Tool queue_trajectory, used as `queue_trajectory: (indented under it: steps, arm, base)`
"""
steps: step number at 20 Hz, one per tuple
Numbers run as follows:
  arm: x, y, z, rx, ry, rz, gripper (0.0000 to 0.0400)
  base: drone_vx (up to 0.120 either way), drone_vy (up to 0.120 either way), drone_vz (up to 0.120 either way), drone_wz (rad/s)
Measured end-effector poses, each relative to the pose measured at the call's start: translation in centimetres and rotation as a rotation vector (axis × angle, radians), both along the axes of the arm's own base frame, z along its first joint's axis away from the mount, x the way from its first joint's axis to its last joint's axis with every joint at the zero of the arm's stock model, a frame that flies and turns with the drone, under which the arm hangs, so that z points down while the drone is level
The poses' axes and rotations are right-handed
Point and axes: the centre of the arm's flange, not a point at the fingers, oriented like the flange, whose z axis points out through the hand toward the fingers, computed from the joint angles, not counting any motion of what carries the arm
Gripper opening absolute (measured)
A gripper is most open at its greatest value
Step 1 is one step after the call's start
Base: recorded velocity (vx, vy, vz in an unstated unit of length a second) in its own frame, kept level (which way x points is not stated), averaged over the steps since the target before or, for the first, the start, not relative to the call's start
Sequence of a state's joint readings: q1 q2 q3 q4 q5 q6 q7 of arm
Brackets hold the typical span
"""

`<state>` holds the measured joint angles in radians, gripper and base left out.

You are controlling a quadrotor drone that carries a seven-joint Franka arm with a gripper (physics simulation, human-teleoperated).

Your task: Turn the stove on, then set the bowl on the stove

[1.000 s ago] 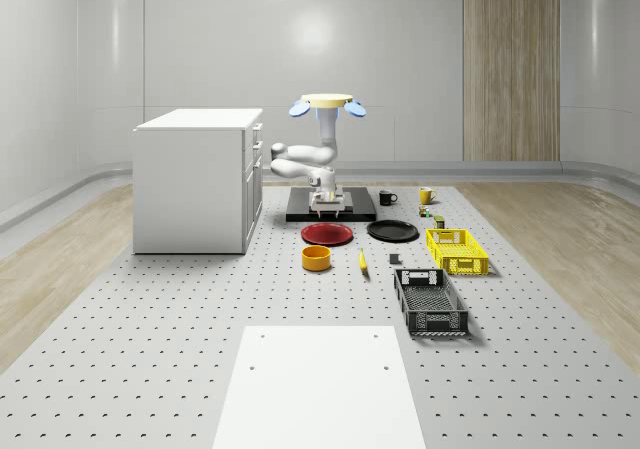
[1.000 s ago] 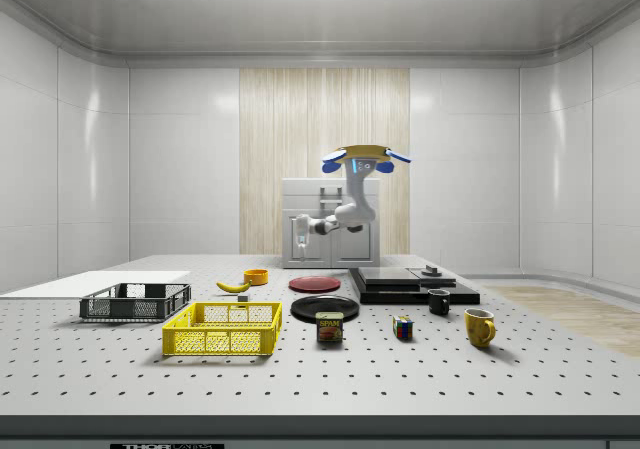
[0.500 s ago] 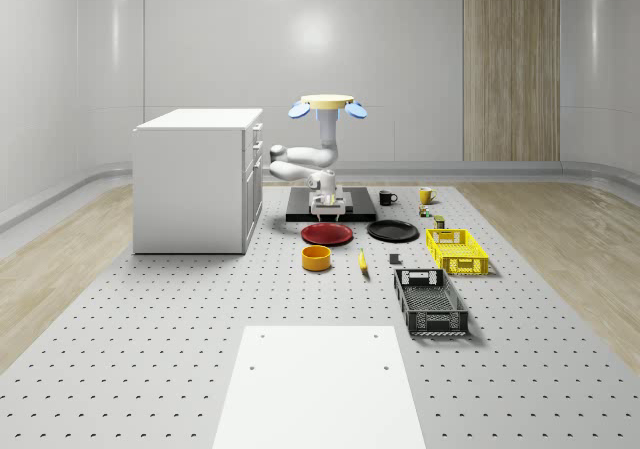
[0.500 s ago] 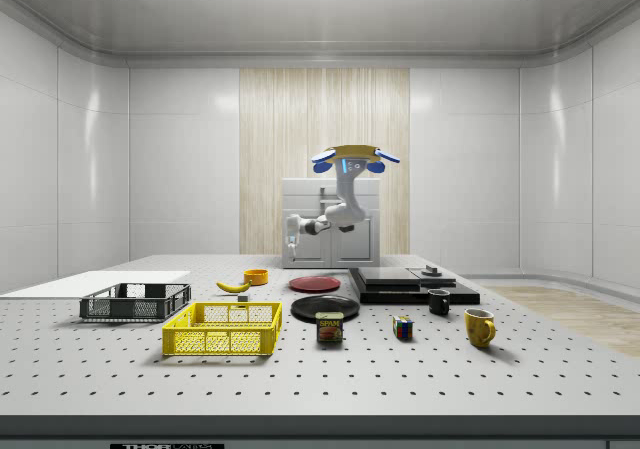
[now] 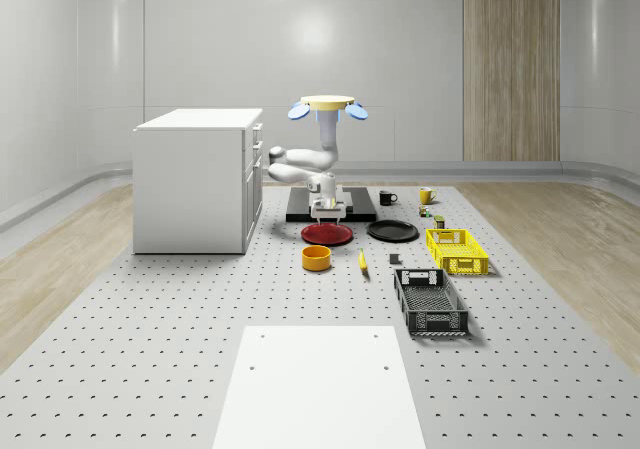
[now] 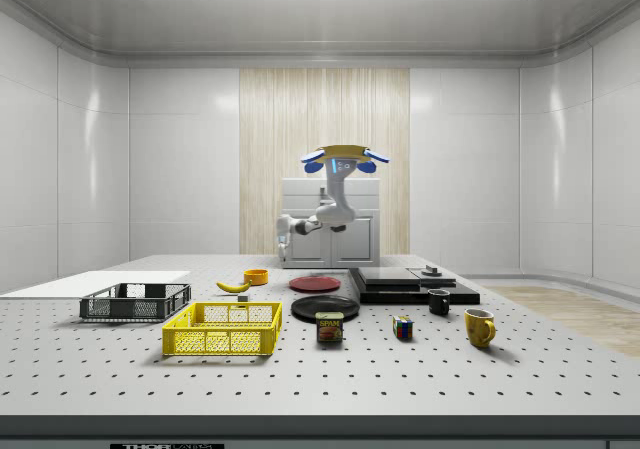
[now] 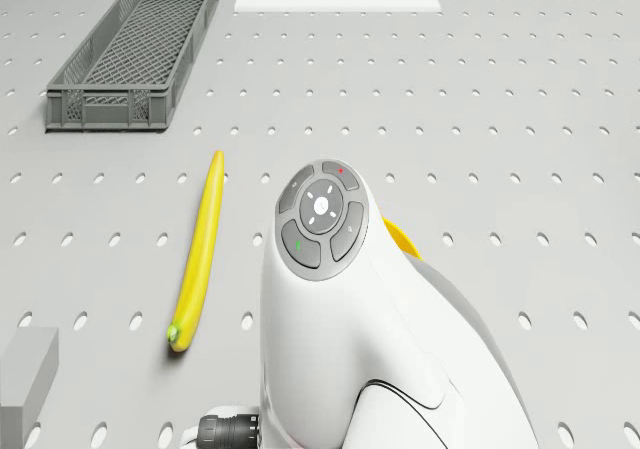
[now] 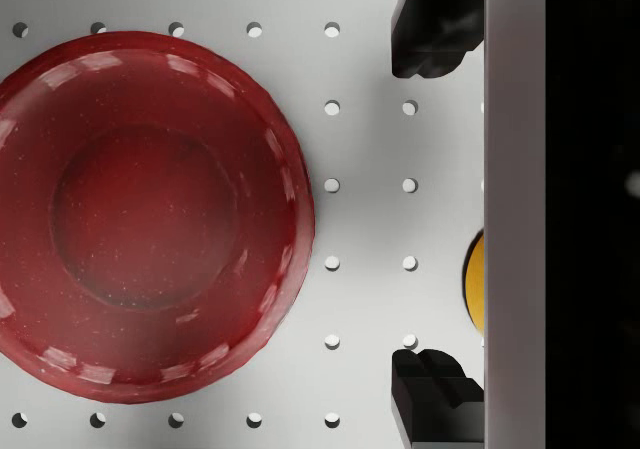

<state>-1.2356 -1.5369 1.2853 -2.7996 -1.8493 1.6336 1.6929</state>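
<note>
While the yellow-topped quadrotor drone (image 5: 327, 105) hovers above the flat black stove (image 5: 300, 212), its white arm holds the two-finger gripper (image 8: 432, 209) low over the perforated table (image 5: 200, 309), just beside the glossy red plate (image 8: 145, 214), fingers (image 8: 432, 34) spread wide and empty. The orange bowl (image 5: 316, 258) sits nearer, beside the yellow banana (image 7: 197, 254).

Whole-scene camera high and far, side camera low across the table (image 6: 400, 379) (both fixed in the room).
</note>
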Motion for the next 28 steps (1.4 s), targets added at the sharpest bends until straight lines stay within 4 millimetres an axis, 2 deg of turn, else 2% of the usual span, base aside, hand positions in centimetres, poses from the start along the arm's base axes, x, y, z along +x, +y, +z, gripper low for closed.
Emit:
queue_trajectory:
  steps: [28]
  arm:
    - [0.00, 0.00, 0.00, 0.000, 0.000, 0.000, 0.0400]
  base:
    - [0.120, 0.007, 0.000, 0.000]
